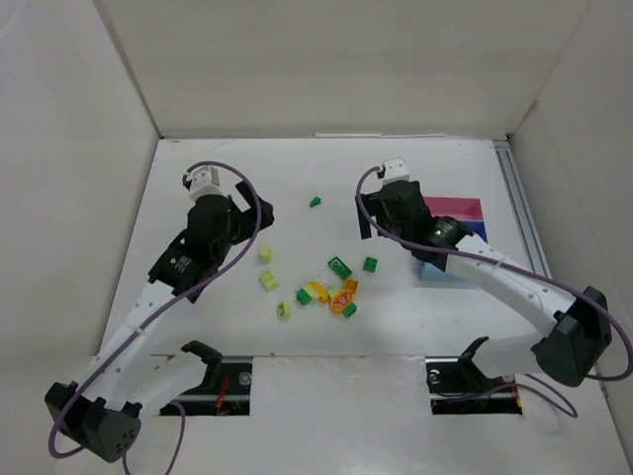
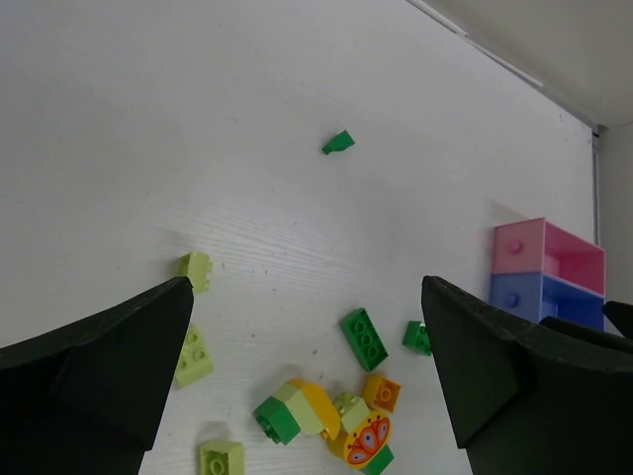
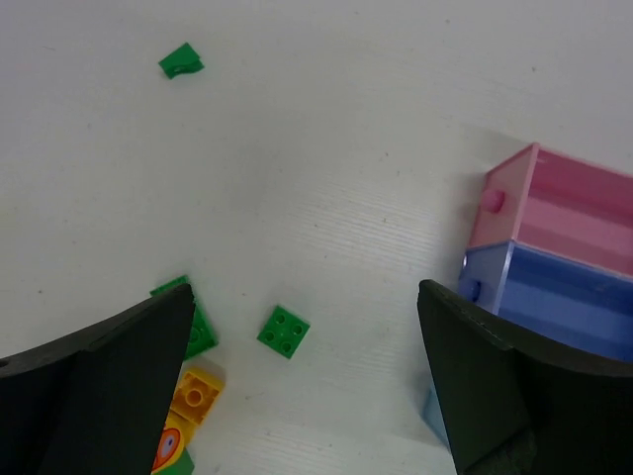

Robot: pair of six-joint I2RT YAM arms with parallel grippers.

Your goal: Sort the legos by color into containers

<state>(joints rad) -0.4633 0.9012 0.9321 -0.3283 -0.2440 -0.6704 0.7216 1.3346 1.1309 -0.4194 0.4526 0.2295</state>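
Jaws of the right gripper (image 3: 304,297) and left gripper (image 2: 305,287) stand apart, empty; a square green lego (image 3: 284,331) lies on the counter (image 3: 326,178) between the right jaws, containers (image 3: 554,247) just beyond their right side, so descend centred and close across its flat sides, not corners.

I'm seeing bare tabletop (image 1: 297,168) lying open along the far edge. The legos (image 1: 331,287) are crowding the middle, one lone green brick (image 1: 316,202) is sitting well apart, and the containers (image 1: 460,210) are blocking the right, beside the right arm (image 1: 495,272).
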